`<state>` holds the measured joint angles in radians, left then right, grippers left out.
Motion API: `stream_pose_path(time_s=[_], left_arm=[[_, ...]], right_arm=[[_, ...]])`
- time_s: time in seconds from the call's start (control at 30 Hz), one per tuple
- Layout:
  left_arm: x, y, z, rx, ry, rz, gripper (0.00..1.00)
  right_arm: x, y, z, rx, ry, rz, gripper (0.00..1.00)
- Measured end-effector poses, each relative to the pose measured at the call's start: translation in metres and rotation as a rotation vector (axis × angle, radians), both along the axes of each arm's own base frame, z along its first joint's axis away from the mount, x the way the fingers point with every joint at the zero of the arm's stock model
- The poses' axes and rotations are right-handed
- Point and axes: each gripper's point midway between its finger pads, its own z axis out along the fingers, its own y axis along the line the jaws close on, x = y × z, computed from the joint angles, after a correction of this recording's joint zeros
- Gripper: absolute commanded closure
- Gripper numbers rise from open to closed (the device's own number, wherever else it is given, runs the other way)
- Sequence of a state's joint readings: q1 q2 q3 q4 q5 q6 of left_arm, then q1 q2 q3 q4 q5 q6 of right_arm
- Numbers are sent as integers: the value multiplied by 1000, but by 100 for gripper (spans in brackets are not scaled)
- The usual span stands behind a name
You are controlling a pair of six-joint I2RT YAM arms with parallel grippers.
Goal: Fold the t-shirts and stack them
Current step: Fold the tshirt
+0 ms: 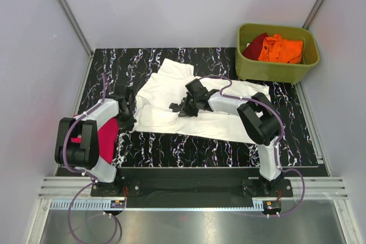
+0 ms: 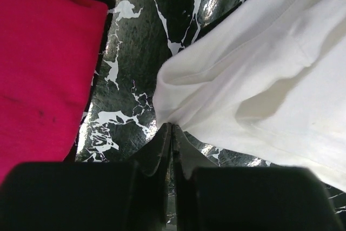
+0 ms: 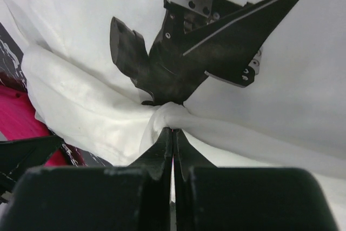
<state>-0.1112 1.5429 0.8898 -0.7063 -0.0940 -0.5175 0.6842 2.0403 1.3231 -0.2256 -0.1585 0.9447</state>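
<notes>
The left tool (image 2: 172, 132) and right tool (image 3: 172, 133), both closed, pinch the limp, soft white cloth t-shirt (image 1: 163, 91), probably best held at hems.

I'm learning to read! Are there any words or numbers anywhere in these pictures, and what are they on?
No text can be read in any view.
white t-shirt: no print showing.
green tub: no label showing.
marked strip along the near rail: tick marks only, too small to tell if there are numbers.
</notes>
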Motion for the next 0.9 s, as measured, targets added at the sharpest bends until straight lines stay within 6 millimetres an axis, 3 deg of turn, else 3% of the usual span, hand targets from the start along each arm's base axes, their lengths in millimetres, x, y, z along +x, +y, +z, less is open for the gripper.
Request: stream_pose_path(time_s=[0.3,0.53,0.6,0.7,0.77,0.8,0.9], left_arm=[[-1,2,-4,10,13,0,94],[5,0,4,0,-15,-37,95],[10,-2,16,-13,-53,-52,90],[30,-10,50,-48,-177,-75,77],[48,-18,74,-92,-270,-95,72],[57,-24,83,-118,-315,-109,65],[78,-48,97,-237,-396,-166,55]], right_arm=[[21,0,0,-3,-19,-33,100],[22,-1,-4,-15,-20,-21,100],[21,-2,-5,-19,-26,-10,100],[21,-2,-5,-22,-34,3,100],[21,-2,-4,-25,-38,10,100],[21,-3,-4,-27,-39,14,100],[17,-6,-4,-42,-33,25,100]])
